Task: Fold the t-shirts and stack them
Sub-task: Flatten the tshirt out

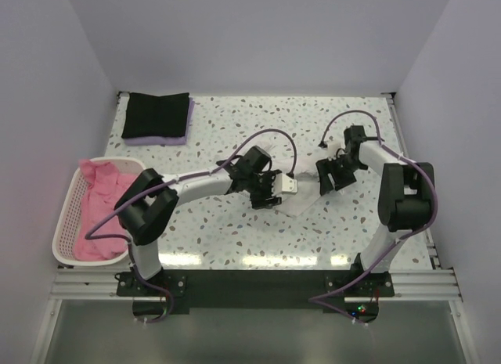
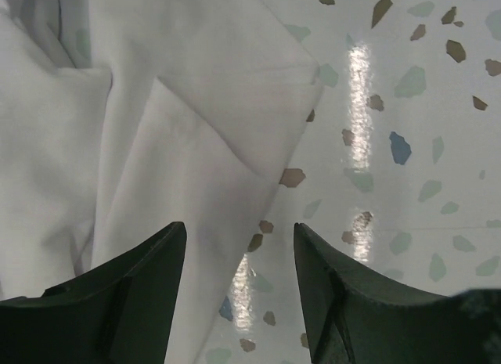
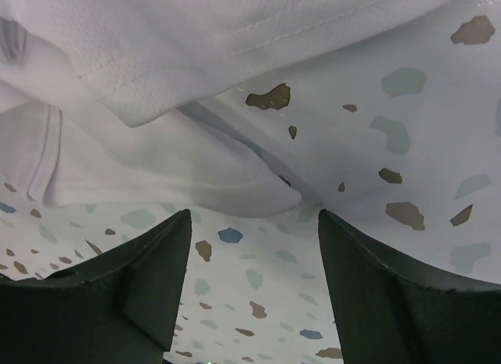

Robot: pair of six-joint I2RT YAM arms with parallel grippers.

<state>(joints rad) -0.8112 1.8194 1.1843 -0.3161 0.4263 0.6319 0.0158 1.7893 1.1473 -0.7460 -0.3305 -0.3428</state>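
Note:
A crumpled white t-shirt (image 1: 304, 201) lies mid-table between my two grippers. My left gripper (image 1: 270, 195) is open and empty, low over the shirt's left side. In the left wrist view (image 2: 239, 231) its jaws straddle the shirt's folded edge (image 2: 156, 121). My right gripper (image 1: 333, 179) is open and empty at the shirt's right side. In the right wrist view (image 3: 254, 219) only bare table lies between its jaws, with the shirt's hem (image 3: 196, 51) just ahead. A folded black t-shirt (image 1: 155, 113) lies on a lavender one (image 1: 156, 138) at the back left.
A pale pink lattice basket (image 1: 66, 215) at the left edge holds pink t-shirts (image 1: 98, 203). The speckled table (image 1: 235, 239) is walled at the back and on both sides.

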